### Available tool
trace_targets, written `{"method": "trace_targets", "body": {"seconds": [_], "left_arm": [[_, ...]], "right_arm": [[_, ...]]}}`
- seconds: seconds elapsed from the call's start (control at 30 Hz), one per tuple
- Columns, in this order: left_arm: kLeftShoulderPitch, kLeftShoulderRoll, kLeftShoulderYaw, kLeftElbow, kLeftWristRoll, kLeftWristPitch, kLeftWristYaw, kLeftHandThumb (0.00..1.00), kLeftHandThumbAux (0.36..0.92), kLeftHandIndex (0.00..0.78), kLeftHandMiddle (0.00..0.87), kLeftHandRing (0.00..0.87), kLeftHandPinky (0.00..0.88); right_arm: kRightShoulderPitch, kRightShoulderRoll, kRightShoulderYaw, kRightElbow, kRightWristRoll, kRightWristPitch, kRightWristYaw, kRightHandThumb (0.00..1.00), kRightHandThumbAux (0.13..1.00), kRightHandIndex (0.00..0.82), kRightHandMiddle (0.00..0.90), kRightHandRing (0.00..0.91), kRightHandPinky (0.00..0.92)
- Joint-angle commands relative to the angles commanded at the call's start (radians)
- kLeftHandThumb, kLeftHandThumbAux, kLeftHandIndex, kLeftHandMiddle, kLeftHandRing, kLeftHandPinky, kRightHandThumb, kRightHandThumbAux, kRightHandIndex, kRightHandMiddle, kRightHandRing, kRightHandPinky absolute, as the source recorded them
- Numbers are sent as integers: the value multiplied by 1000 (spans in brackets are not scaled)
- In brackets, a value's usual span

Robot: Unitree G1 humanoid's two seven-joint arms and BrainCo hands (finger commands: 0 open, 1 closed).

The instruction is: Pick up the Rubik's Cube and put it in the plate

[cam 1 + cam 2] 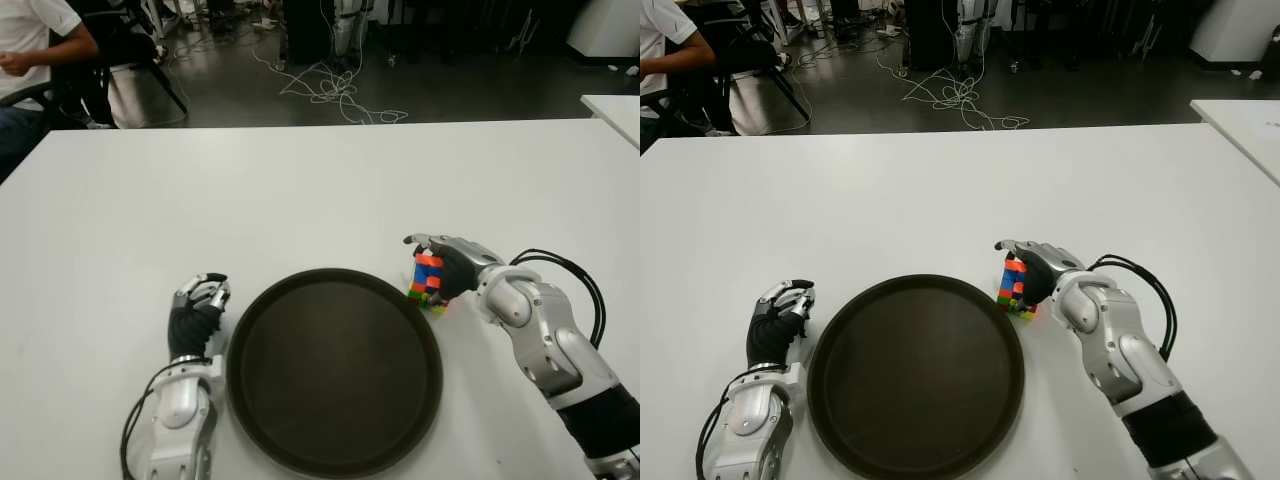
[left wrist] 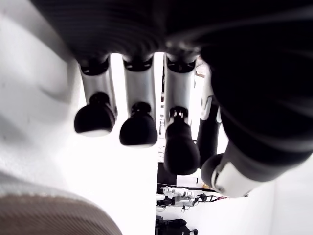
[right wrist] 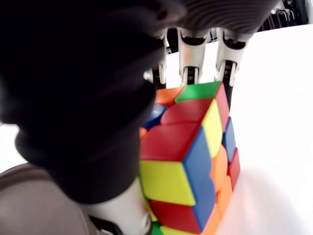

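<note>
Left eye view: white table (image 1: 300,190), cables (image 1: 330,95) on dark floor (image 1: 450,80)

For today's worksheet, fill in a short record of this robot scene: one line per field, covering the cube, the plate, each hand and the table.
Rubik's Cube: just off the plate's right rim, not in it
plate: round, dark, nothing in it, between the hands
right hand: fingers wrapped round the cube
left hand: idle, left of the plate, fingers curled, holding nothing
table: white
task state: cube grasped, not yet in plate
</note>
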Motion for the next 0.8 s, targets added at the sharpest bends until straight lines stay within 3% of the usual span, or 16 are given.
{"method": "trace_targets", "body": {"seconds": [0.23,0.37,0.8], "left_arm": [[1,-4,4,5,-14,-17,-9,709,706,444,787,817,817],[0,-11,6,5,-20,-22,-2,710,706,444,784,816,817],[-2,-5,11,7,-29,-21,-11,710,705,444,784,817,820]], "right_arm": [[6,-3,-3,3,11,-12,-4,74,995,26,508,698,624],[10,-1,-2,-1,10,-7,-1,70,986,20,560,734,693],[12,8,-3,4,17,15,3,31,979,15,626,762,722]]}}
